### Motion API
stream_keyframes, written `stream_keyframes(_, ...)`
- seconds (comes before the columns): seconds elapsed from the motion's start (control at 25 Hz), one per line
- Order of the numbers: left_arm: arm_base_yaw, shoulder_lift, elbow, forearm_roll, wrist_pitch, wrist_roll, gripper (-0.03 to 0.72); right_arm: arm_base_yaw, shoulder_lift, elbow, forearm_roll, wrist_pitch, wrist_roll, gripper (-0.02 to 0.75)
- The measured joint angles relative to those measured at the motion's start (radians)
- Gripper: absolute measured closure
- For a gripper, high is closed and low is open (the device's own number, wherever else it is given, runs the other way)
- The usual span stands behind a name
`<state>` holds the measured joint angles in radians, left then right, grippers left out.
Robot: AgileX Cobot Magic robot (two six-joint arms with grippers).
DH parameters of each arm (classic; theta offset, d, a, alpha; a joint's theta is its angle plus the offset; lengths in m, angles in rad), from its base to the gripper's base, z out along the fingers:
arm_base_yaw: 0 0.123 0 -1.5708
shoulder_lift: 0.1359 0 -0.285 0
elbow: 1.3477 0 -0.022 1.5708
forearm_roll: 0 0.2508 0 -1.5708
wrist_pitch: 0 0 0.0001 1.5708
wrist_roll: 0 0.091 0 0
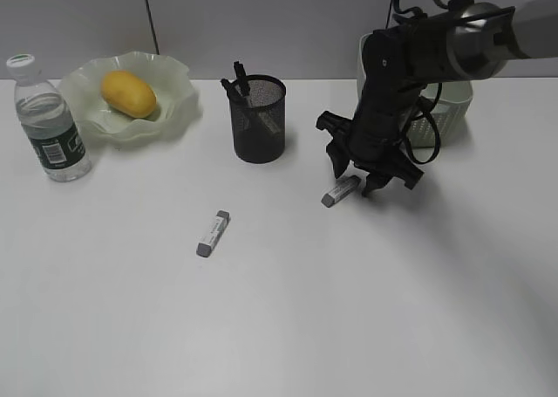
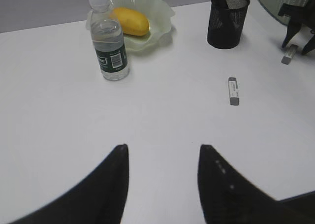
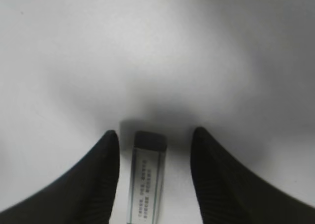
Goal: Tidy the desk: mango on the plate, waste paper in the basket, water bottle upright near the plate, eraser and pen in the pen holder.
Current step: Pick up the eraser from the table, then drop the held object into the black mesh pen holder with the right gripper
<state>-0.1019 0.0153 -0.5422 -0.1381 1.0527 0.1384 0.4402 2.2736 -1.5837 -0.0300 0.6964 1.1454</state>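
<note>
On my white flat desk (image 1: 279, 327) I see 2 grey erasers (image 1: 213, 233) (image 1: 340, 190), a clear water bottle (image 1: 51, 122), a wavy green plate (image 1: 179, 96), a black mesh pen holder (image 1: 258, 122), a green perforated basket (image 1: 453, 109).

Right arm is mostly matte black with a chunky silver-grey cylinder section up top and black cables looping beside it. Its tool (image 1: 359, 177) has black angular fingers (image 3: 101, 177), finely ribbed inside. Left tool (image 2: 162, 184) shows plain black pointed fingers (image 2: 110, 184).
</note>
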Motion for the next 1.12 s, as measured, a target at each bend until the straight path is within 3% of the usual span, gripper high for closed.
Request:
stream_keyframes(0.24,0.000,0.000,0.000,0.000,0.000,0.000,0.335,0.000,0.002,0.000,0.004,0.000,-0.057,0.468)
stream_keyframes(0.52,0.000,0.000,0.000,0.000,0.000,0.000,0.335,0.000,0.004,0.000,0.005,0.001,-0.152,0.552)
stream_keyframes(0.76,0.000,0.000,0.000,0.000,0.000,0.000,0.335,0.000,0.004,-0.024,0.007,0.027,-0.250,0.566)
stream_keyframes(1.12,0.000,0.000,0.000,0.000,0.000,0.000,0.335,0.002,0.004,-0.230,0.021,0.139,-0.524,0.566)
